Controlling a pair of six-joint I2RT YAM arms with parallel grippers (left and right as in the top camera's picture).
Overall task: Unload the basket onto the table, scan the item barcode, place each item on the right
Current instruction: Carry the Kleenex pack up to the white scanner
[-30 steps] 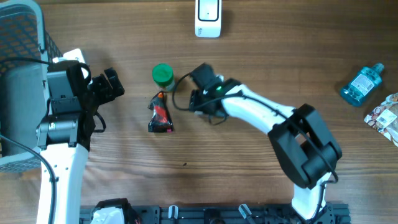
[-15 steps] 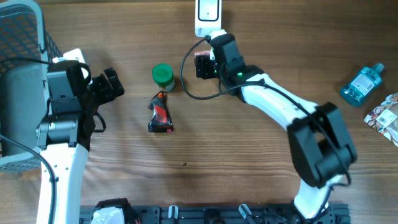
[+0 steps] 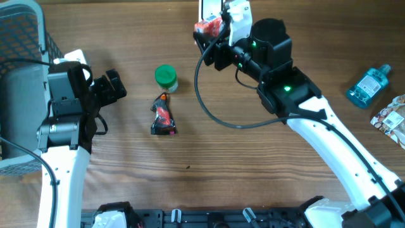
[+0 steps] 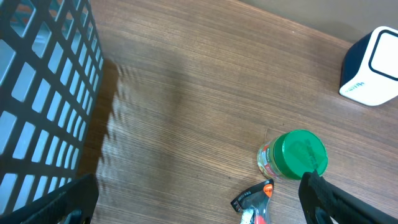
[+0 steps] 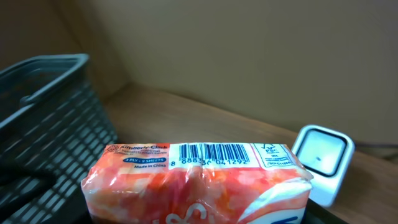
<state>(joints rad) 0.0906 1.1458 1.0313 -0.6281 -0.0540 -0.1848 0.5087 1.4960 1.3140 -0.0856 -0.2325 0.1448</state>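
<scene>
At the top middle of the overhead frame, my right pincer [image 3: 212, 37] is clamped on the tissue pack [image 3: 207, 26], jaws set fairly wide around it. In the right wrist view the pack's barcode [image 5: 211, 154] runs along its upper edge. The scanner [image 5: 320, 155] stands behind it at right and the basket [image 5: 50, 106] at left. From above, the pack, held up high, covers the scanner's near end. Left of centre sit a green-lidded jar [image 3: 165, 77] and, just below it, a red sachet [image 3: 162, 116]. At middle left my left pincer [image 3: 114, 85] gapes wide, holding nothing. A blue bottle [image 3: 368, 85] lies at far right.
</scene>
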